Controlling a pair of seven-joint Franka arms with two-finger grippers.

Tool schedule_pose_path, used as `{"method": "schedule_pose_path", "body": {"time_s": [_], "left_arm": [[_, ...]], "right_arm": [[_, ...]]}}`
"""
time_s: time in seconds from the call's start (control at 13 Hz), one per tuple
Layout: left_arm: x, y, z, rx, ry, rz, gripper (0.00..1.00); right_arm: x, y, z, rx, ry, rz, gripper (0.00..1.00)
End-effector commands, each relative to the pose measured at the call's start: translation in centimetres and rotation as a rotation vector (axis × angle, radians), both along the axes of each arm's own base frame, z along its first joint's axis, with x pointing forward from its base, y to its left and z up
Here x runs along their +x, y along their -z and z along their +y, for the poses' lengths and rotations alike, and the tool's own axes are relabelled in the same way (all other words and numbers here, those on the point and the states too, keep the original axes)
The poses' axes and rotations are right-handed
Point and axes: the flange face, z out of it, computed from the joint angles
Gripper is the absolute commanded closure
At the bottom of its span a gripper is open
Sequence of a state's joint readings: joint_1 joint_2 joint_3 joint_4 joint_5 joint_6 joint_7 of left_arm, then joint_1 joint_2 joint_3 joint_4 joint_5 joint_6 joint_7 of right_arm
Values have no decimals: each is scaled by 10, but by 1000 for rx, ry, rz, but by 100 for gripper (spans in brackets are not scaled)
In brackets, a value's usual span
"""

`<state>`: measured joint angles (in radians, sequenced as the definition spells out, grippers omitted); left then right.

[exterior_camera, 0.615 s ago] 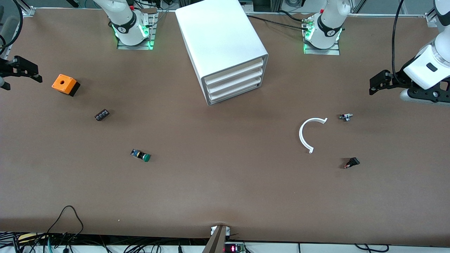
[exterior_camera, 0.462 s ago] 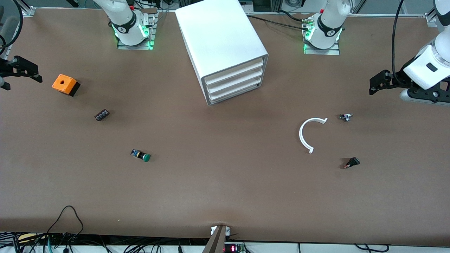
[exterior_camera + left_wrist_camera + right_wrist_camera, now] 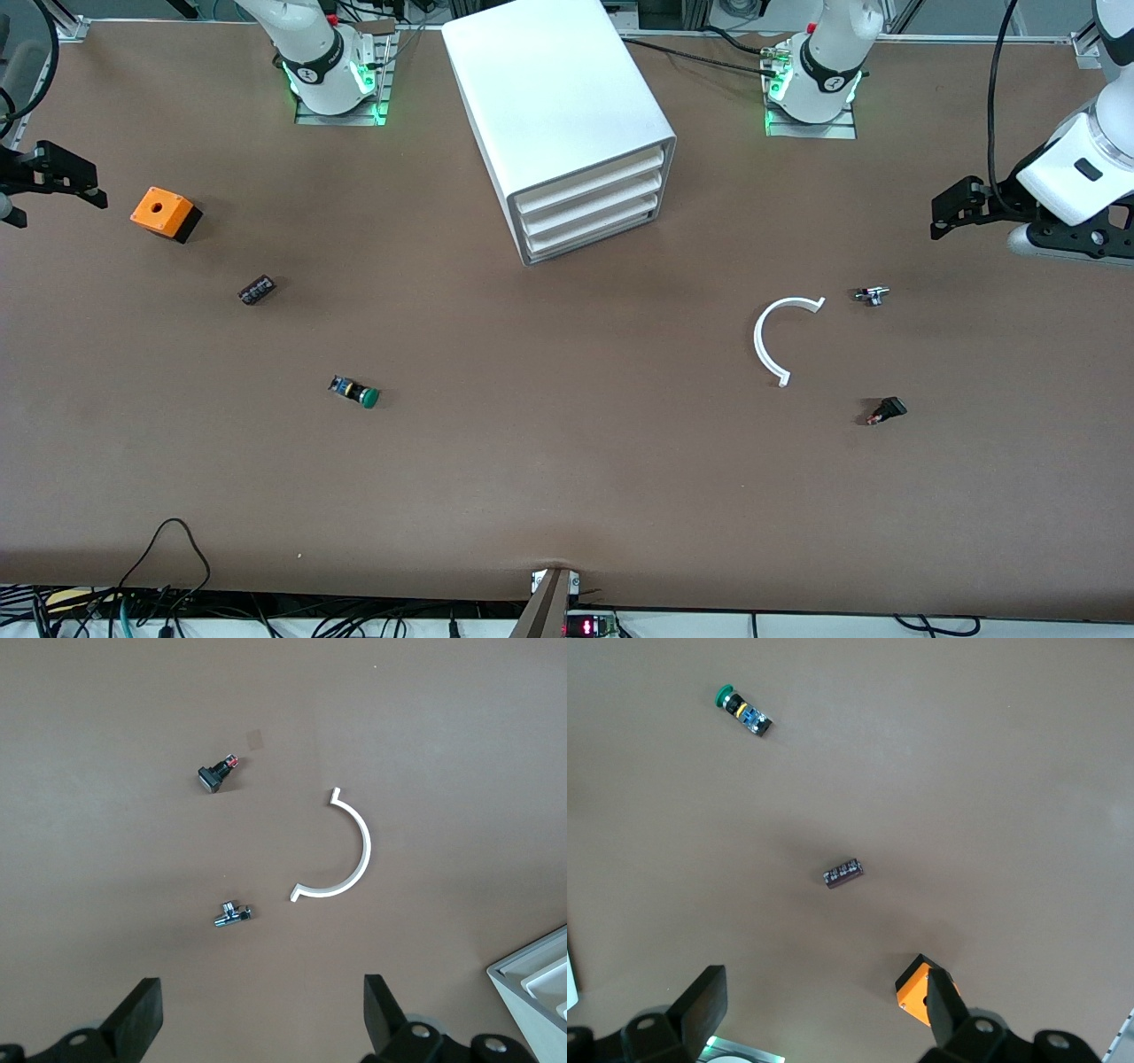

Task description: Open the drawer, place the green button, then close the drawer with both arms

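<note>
The white cabinet stands between the two arm bases, and all its drawer fronts are shut. The drawer is the lowest front. A corner of the cabinet shows in the left wrist view. The button lies on its side on the table toward the right arm's end, green cap and blue-yellow rear showing; it also appears in the right wrist view. My left gripper is open and empty in the air at the left arm's end of the table. My right gripper is open and empty high above the table.
An orange cube and a small black block lie toward the right arm's end. A white C-shaped ring, a small metal part and a black red-tipped part lie toward the left arm's end.
</note>
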<state>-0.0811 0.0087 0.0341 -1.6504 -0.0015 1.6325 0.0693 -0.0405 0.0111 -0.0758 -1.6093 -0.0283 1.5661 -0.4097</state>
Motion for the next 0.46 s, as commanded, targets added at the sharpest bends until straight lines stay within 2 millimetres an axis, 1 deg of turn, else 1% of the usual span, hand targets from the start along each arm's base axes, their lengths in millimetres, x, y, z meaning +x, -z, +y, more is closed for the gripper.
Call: {"method": "schedule_pose_path", "body": {"time_s": [0.0,0.08,0.15,0.23,0.31,0.38], "left_arm": [[-5,-2,1,4,10,2,0],[-6,-2,-3,-6,14,13,0],[-4,-6,-11,-10,26,12,0],[-2,-5,-26,-9,49,26,0],[-1,-3,-31,-8,60,43,0],[-2,1,-36,-7,72,63,0]], "right_arm": [[-2,-2,2,17,-11,-5,0],[-1,-2,2,17,-13,-5,0],[4,6,4,17,-14,5,0],[8,13,6,19,-20,16,0],[12,22,12,20,-27,29,0],[19,31,12,20,-29,34,0]]}}
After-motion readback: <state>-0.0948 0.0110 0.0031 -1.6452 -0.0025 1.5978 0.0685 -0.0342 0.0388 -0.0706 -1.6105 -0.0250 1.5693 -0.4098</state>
